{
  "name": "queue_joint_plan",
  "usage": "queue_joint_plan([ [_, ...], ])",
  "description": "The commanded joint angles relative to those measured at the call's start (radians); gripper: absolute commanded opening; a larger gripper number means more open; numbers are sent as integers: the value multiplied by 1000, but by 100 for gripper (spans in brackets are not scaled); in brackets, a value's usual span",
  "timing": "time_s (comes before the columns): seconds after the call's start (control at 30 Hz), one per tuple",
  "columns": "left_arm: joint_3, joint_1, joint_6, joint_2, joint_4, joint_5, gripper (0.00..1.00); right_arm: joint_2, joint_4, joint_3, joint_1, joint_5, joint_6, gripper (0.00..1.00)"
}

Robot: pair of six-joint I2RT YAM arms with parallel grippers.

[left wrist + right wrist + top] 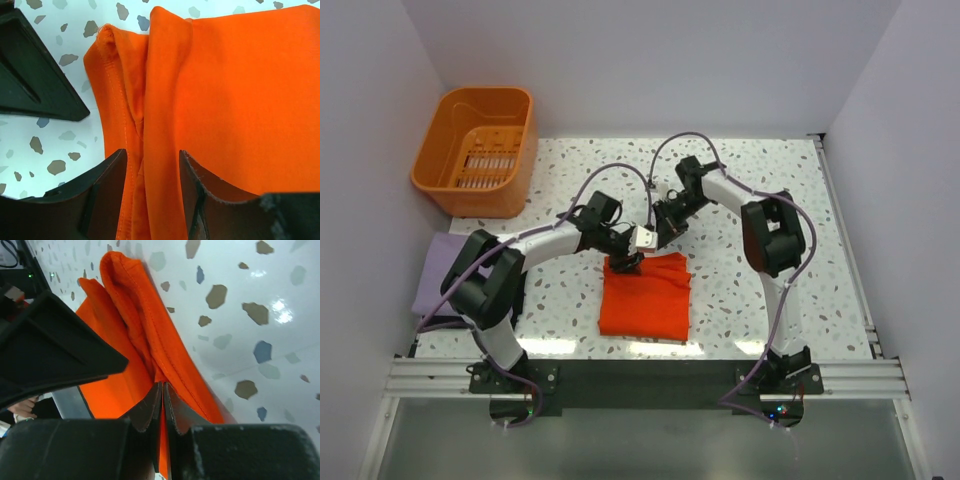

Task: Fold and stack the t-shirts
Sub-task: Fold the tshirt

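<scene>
Currently left fingers [107, 182] spread astride orange t-shirt [230, 100] fold; right fingers [149, 410] pinch its hem; lavender t-shirt [432, 272] half-hidden behind left arm [488, 285].

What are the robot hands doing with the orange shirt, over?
Left gripper open, straddling edge of folded orange-red cloth t-shirt. Right gripper pinched shut on it. Nothing in the way.

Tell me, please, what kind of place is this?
Probably a robot test cell: white walls enclose a speckled table, and a metal rail at its near edge carries the left arm and right arm.
</scene>
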Motion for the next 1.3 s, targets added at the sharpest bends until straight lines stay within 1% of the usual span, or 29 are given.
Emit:
queue_joint_plan([
  [0.0,48,-15,-15,18,58,9,51,-19,45,-15,31,-77,58,8],
  [0.2,59,-28,4,56,18,15,47,10,52,-22,46,-110,76,8],
  [0.3,62,-30,11,65,6,15,40,24,44,-36,57,-128,76,8],
  [0.37,68,-35,13,76,-3,15,39,33,42,-45,61,-130,73,8],
  [0.47,75,-36,15,85,-17,10,30,55,44,-55,74,-128,64,8],
  [0.5,77,-38,15,82,-18,12,22,70,42,-52,80,-122,53,8],
  [0.53,77,-38,15,76,-17,12,18,78,42,-52,81,-119,49,8],
  [0.57,72,-38,15,68,-12,15,11,90,42,-48,86,-117,46,8],
  [0.67,57,-39,8,18,28,7,0,133,36,-41,89,-123,47,8],
  [0.83,-10,-48,1,-80,132,-48,0,188,-23,-10,87,-136,-5,8],
  [0.9,-26,-50,2,-102,147,-66,0,206,-40,-4,87,-140,-28,8],
  [1.27,-49,-44,25,-126,225,-143,0,243,-108,10,89,-160,-111,9],
])
